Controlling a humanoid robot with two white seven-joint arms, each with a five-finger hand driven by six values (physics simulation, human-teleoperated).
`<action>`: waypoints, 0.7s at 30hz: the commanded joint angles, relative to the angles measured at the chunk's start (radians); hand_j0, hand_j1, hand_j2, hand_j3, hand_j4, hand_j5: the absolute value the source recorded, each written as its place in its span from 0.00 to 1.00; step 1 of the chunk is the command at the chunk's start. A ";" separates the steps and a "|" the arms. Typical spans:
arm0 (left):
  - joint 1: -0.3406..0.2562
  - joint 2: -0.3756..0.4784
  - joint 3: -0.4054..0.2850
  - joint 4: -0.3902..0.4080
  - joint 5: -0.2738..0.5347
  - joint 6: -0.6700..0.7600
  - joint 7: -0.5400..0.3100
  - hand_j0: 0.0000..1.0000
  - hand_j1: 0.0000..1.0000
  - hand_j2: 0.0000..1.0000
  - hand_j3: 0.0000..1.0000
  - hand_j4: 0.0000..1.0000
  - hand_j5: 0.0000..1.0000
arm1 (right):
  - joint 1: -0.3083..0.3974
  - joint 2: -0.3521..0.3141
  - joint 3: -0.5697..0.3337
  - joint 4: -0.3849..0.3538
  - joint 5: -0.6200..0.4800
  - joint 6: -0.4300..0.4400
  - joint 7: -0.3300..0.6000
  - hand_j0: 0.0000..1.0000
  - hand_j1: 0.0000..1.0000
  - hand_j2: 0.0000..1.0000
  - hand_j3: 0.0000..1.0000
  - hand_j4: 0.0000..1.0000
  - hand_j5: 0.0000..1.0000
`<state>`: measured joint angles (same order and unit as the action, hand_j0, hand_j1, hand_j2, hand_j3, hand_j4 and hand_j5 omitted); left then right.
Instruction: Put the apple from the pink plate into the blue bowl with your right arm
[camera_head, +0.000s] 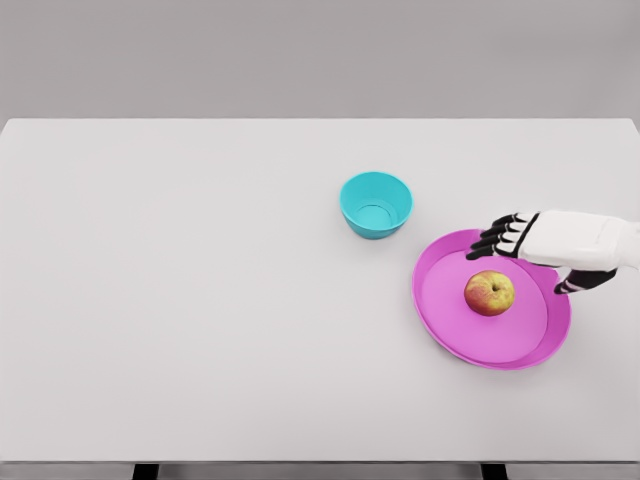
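From the head view I have the right hand (545, 250) reaching in from the right edge, hovering over the far right rim of the pink plate (450, 330), fingers spread and loose, holding nothing. The apple (489, 293) sits on the plate a little right of its middle, just beside my hand but not touched, as far as I can tell. The blue bowl (376, 204) stands up and to the left, near the plate's rim, and looks empty. The left arm isn't in view. So I judge this as the approach to the grasp: I want to bring the palm squarely over the apple, drop down, and close the fingers round its widest part with the thumb opposite. It's round and may roll on the plate's floor, so I'd close gently, not nudge it sideways.
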<state>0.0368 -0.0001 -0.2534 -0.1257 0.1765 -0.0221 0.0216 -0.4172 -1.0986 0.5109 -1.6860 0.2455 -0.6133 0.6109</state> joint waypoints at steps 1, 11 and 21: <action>0.000 0.000 -0.001 0.000 0.000 0.001 0.000 1.00 1.00 1.00 1.00 1.00 1.00 | 0.000 0.006 0.046 0.014 -0.005 0.002 0.000 1.00 1.00 1.00 1.00 1.00 1.00; 0.000 0.000 0.000 0.000 0.000 -0.001 0.000 1.00 1.00 1.00 1.00 1.00 1.00 | -0.067 0.045 0.112 0.063 -0.005 0.002 0.000 1.00 1.00 1.00 1.00 1.00 1.00; 0.000 0.000 -0.001 0.000 0.000 -0.001 0.000 1.00 1.00 1.00 1.00 1.00 1.00 | -0.083 0.052 0.155 0.074 0.001 0.002 0.000 1.00 1.00 1.00 1.00 1.00 1.00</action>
<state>0.0368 -0.0001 -0.2537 -0.1258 0.1765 -0.0225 0.0216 -0.5001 -1.0462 0.6583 -1.6138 0.2490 -0.6133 0.6112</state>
